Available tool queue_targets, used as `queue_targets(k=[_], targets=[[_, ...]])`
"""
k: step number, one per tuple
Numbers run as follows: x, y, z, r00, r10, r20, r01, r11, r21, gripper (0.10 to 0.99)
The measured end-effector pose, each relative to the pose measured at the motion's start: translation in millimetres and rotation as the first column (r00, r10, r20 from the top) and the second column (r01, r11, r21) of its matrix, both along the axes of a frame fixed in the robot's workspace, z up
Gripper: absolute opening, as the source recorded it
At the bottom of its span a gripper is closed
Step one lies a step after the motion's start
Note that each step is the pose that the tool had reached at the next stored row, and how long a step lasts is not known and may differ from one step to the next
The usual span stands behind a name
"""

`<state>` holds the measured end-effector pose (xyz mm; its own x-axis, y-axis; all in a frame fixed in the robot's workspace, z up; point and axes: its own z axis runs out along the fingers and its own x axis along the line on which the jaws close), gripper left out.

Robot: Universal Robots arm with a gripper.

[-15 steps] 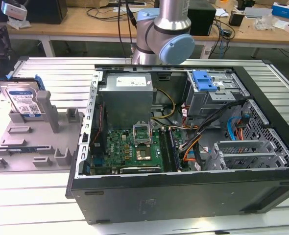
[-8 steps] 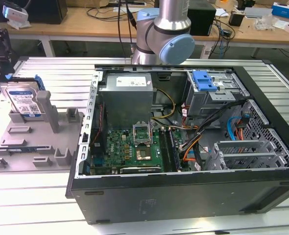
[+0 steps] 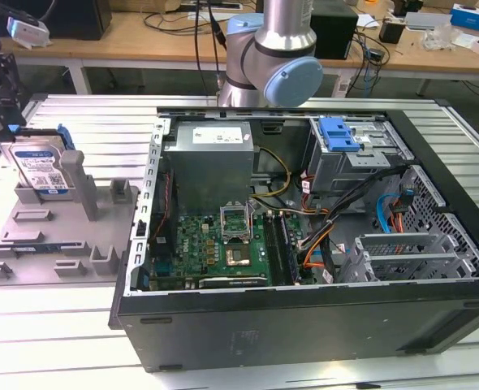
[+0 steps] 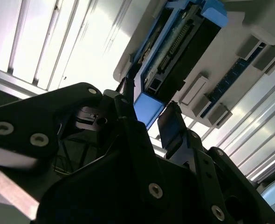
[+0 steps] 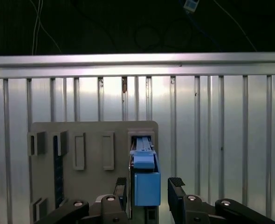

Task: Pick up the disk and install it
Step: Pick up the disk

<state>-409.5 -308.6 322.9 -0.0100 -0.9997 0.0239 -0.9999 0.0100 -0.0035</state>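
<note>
The disk (image 3: 38, 166) stands on edge in a slot of the grey moulded tray (image 3: 61, 244) at the exterior view's left, its white-and-blue label facing the camera and its blue carrier framing it. My gripper (image 3: 4, 122) hangs just above its upper far corner. In both wrist views the blue carrier end (image 5: 147, 186) (image 4: 149, 109) sits between the two black fingers (image 5: 176, 186) (image 4: 171, 122). The gripper (image 5: 149, 186) (image 4: 149, 108) is open, with a visible gap between one finger and the carrier.
An open computer case (image 3: 304, 325) lies in the middle and right, showing a green motherboard (image 3: 223, 244), a grey power supply (image 3: 211, 158) and a drive bay with a blue clip (image 3: 341, 134). The arm's elbow (image 3: 276, 61) rises behind it. A cluttered wooden bench (image 3: 142, 36) runs along the back.
</note>
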Motion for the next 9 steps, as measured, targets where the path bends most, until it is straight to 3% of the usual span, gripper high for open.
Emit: queue_targets(k=[9], targets=[[-0.1, -0.1, -9.6, 1.0, 0.006, -0.0008, -0.006, 1.0, 0.0, 0.482]])
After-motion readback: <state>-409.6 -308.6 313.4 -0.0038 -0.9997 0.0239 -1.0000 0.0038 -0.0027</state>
